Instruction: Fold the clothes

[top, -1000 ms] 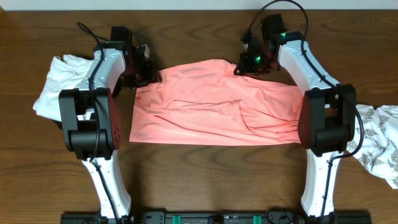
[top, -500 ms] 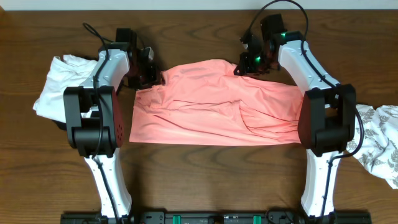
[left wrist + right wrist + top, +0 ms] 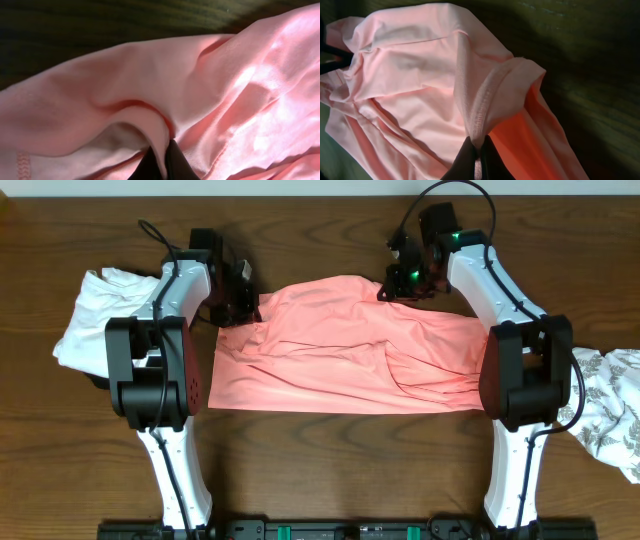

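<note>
Garment: the salmon-pink garment (image 3: 345, 350) lay spread and wrinkled across the middle of the tabletop (image 3: 330, 470), with its far edge running between my two arms.
Left gripper: I had the left gripper (image 3: 162, 167) clamped on a raised pinch of pink fabric at the far left corner. The wrist view showed cloth drawn up between the jaws.
Right gripper: the right gripper (image 3: 477, 164) was closed on the stitched hem near the middle of the far edge, with the hem standing up out of the jaws.
Step in hand: I judged both grips on the far edge secured, ready to carry the far edge over toward the near edge.
How to do it well: I would lift both held points together, just clear of the cloth below. I would hold the edge taut between the arms and move them at an equal pace so the fold came out straight.
Watch for: the left pinch looked shallow and might slip, and the diagonal creases in the middle could get trapped under the fold.
Neighbours: a white garment (image 3: 85, 320) lay beyond the left arm and a leaf-print cloth (image 3: 610, 405) at the right edge, both apart from the pink one.
</note>
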You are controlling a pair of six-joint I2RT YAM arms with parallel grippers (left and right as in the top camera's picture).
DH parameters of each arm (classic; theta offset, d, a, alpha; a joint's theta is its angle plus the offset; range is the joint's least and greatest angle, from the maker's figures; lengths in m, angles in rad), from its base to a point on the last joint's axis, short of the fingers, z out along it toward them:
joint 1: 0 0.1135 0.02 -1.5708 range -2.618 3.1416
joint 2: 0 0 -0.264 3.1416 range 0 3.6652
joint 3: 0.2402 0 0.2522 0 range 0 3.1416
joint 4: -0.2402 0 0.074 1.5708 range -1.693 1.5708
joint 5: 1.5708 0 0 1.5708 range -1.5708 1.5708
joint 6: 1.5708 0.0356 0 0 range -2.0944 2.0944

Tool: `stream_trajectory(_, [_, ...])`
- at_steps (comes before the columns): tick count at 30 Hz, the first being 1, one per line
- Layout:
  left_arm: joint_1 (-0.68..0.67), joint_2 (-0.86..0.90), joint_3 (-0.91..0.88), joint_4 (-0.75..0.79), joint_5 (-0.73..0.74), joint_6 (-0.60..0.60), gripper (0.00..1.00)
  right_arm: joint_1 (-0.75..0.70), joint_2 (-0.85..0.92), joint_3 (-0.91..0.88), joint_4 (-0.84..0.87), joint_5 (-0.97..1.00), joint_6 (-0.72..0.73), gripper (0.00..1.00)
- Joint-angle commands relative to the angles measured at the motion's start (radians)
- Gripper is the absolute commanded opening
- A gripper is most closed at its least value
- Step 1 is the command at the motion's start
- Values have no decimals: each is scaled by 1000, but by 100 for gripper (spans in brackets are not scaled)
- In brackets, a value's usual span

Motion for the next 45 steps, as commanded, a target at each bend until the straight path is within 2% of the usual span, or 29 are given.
stream_trajectory(1, [5, -66, -3, -33, -22, -1, 6, -4, -11, 7, -13, 17, -24, 1])
stream_trajectory(6, [8, -135, -3, -133, -107, -1, 5, -15, -32, 7, -71, 17, -57, 1])
stream_trajectory(13, [11, -171, -3, -237, -106, -1, 6, -34, -72, 7, -146, 18, -56, 1])
stream_trajectory(20, [25, -172, -3, -286, -107, 2, 6, -63, -79, 6, -264, 41, -57, 1])
stream_trajectory(30, [86, -172, -3, -377, -196, 2, 6, -67, -78, 6, -393, 147, -65, 3])
stream_trajectory(39, [98, -172, -3, -387, -196, 2, 6, -64, -78, 6, -477, 156, -91, 19])
stream_trajectory(45, [98, -172, -3, -387, -196, 2, 6, -64, -78, 6, -518, 166, -143, 21])
